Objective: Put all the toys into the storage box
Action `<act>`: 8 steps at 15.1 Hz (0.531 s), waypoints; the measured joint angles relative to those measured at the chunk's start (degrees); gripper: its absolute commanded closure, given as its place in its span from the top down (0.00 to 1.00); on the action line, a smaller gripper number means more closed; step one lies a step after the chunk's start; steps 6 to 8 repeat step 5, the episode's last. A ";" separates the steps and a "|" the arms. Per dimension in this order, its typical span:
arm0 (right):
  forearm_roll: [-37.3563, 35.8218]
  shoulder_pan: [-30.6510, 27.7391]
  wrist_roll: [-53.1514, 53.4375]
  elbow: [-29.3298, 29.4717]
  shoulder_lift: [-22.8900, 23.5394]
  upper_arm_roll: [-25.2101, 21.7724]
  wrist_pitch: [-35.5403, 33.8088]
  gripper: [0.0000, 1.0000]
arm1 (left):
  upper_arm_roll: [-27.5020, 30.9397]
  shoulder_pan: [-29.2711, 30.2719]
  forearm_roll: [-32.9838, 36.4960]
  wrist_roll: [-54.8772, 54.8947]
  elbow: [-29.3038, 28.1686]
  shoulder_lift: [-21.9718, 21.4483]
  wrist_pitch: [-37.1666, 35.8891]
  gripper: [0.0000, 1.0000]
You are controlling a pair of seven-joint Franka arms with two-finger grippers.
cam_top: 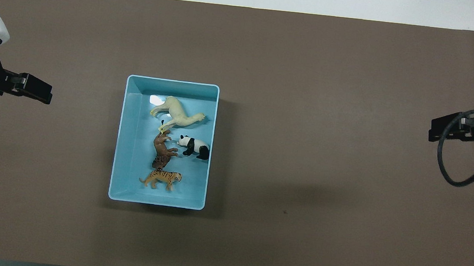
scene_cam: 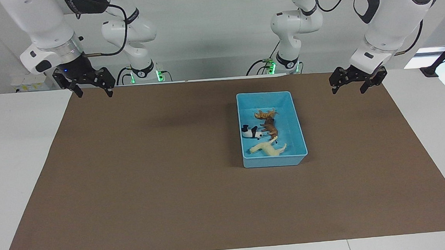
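All four toys lying in the storage box [scene_cam: 298, 135]: horse [cam_top: 176, 113] at the end farthest from the robots, panda [cam_top: 193, 146] and lion [cam_top: 162, 149] mid-box, tiger [cam_top: 161, 179] nearest. Box toward the left arm's end of the brown mat [scene_cam: 152, 183].

Left gripper [scene_cam: 353, 86] raised over the mat's edge, spread, empty. Right gripper [scene_cam: 93, 92] likewise, spread, empty.

Judged: sorting finished; nothing more called for than waiting.

No legible writing or labels.

Storage box [cam_top: 132, 140] appeared glossy smooth plastic; brown table cover [cam_top: 328, 137] was matt, paper-like; figurines looked plastic.
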 measured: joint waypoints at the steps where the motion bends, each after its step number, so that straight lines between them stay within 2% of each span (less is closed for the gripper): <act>1: 0.03 -0.25 0.00 -0.10 0.16 -0.22 0.65 1.00 | 0.01 0.00 0.00 0.00 0.00 0.00 0.00 1.00; 8: 0.12 -0.45 0.01 -0.17 0.57 -0.25 1.09 1.00 | 0.02 0.00 0.00 0.00 -0.01 0.00 0.00 1.00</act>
